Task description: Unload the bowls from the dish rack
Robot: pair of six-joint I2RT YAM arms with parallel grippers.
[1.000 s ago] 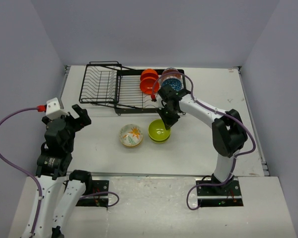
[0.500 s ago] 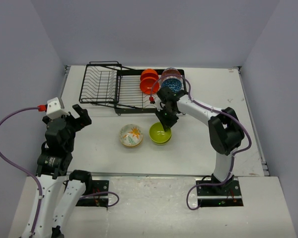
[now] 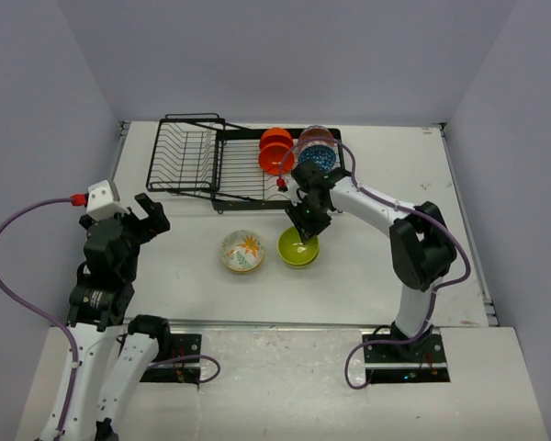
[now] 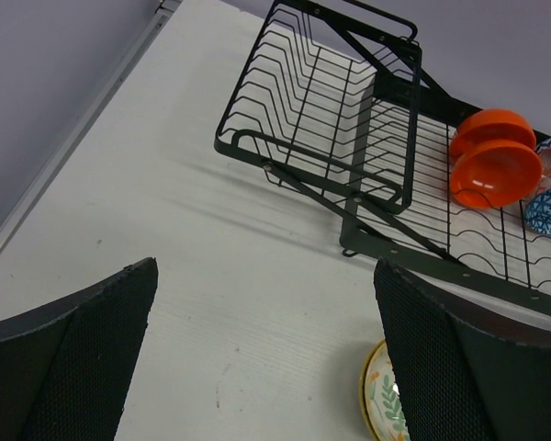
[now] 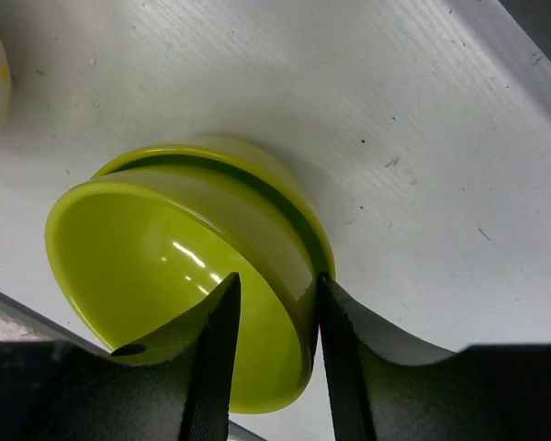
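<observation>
Top external view puts my right tool [image 3: 305, 230] down at the far rim of the lime green bowl [image 3: 298, 249], which sits in a second lime green bowl on the counter [image 3: 184, 253] just in front of the dish rack [image 3: 191, 162]. On the right wrist camera, the right tool [image 5: 275, 287] is opening around the wall of the lime green bowl [image 5: 156, 276], with one finger inside the rim and the other outside it. The bowl looks tilted toward the camera there, and I cannot tell how much of its base meets the bowl beneath.

Just to its left on the counter is the floral bowl [image 3: 242, 251], upright, close to the green one but apart from it.

Two orange-red bowls [image 3: 275, 152] stand on edge in the long section of the rack, and the blue speckled bowl [image 3: 318, 155] stands beside them to the right.

My left tool [image 3: 145, 217] hangs well to the left, above bare counter. On the left wrist camera, the left tool [image 4: 264, 266] has its fingers spread wide with nothing between them, and the rack [image 4: 349, 119] and the orange-red bowls [image 4: 494, 170] lie beyond it.
</observation>
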